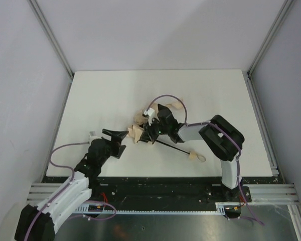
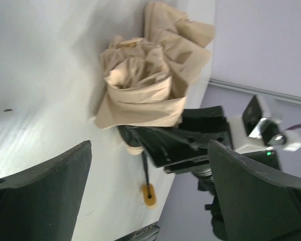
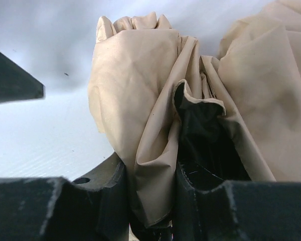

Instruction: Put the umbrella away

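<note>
The umbrella (image 1: 140, 131) lies near the middle of the white tabletop (image 1: 100, 95); its beige fabric (image 2: 140, 85) is crumpled into a loose bunch, not rolled tight. The thin dark shaft (image 1: 173, 146) runs out of the bunch toward the near right; it ends in the small tan handle (image 1: 194, 156), which rests on the tabletop apart from both hands.

The right hand (image 1: 150, 131) reaches in from the right and is clenched on the fabric; in the right wrist view a fold of cloth is pinched between its two dark fingers (image 3: 98, 198) and hangs down into the gap; more fabric billows above and to the right of the grip. In the top view a further lobe of fabric shows on the far side of this hand.

The left hand (image 1: 121, 142) sits at the left end of the bunch, released; its fingers (image 2: 45, 191) are spread wide with nothing between them. In the left wrist view the fabric sits ahead of the spread fingers, with the right hand just beside the bunch and the shaft and handle below it; whether a left fingertip touches the cloth cannot be told from the top view.
</note>
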Controlling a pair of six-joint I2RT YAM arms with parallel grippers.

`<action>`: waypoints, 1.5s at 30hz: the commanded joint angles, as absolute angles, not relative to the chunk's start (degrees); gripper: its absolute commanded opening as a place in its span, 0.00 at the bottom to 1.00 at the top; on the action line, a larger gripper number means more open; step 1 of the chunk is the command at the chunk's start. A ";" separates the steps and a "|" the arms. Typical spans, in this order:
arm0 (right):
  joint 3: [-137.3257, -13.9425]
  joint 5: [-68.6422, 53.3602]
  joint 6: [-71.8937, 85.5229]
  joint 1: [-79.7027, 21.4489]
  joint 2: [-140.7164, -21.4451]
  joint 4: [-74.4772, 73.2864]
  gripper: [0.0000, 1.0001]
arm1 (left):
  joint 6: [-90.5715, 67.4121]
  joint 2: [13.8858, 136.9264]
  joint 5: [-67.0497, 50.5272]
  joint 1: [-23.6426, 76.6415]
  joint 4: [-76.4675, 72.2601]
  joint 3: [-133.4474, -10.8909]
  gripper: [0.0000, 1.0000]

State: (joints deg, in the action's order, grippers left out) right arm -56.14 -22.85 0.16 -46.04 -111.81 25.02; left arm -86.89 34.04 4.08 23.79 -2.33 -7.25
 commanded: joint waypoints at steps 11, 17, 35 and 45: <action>-60.35 -47.31 20.03 -38.11 -128.06 10.94 0.00 | -84.72 62.08 5.78 27.16 -19.26 -13.47 0.99; -61.84 -49.56 21.28 -37.80 -129.24 10.58 0.00 | -86.07 72.97 9.49 29.31 -23.96 -15.69 0.99; -65.45 -53.77 18.03 -38.82 -128.65 5.62 0.00 | -83.71 87.87 15.00 29.59 -28.53 -18.98 0.30; -71.46 -43.54 12.00 -39.12 -121.63 -6.86 0.24 | -81.81 86.15 11.83 29.62 -28.70 -16.77 0.01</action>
